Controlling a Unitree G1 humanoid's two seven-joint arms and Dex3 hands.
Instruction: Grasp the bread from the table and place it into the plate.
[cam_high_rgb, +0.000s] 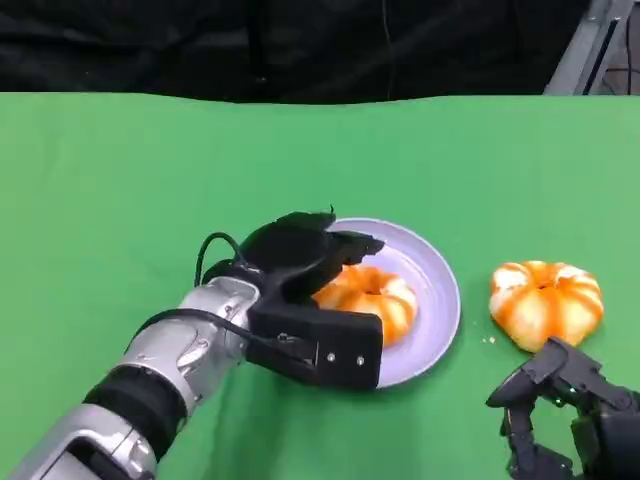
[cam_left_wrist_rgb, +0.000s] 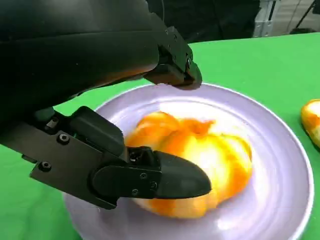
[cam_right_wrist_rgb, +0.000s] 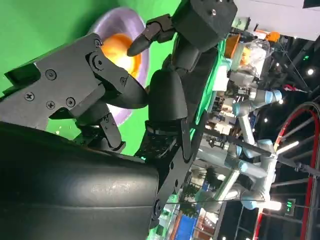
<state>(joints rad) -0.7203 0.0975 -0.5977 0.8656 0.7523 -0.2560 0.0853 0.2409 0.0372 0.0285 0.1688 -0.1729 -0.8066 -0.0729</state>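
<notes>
The left hand (cam_high_rgb: 305, 290) is open over the glazed orange ring-shaped bread (cam_high_rgb: 372, 296) lying on the round lavender plate (cam_high_rgb: 440, 290), while a second orange bread (cam_high_rgb: 545, 301) sits on the green table (cam_high_rgb: 120, 200) just beyond the empty, spread right hand (cam_high_rgb: 565, 410).

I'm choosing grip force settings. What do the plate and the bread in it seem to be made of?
The plate looks like smooth, glossy plastic or glazed ceramic in pale lilac; its surface shows soft highlights in the left wrist view. The bread in it, under the left robot hand, has a shiny orange and white skin with moulded lobes, so probably a plastic or foam replica rather than real bread.
</notes>
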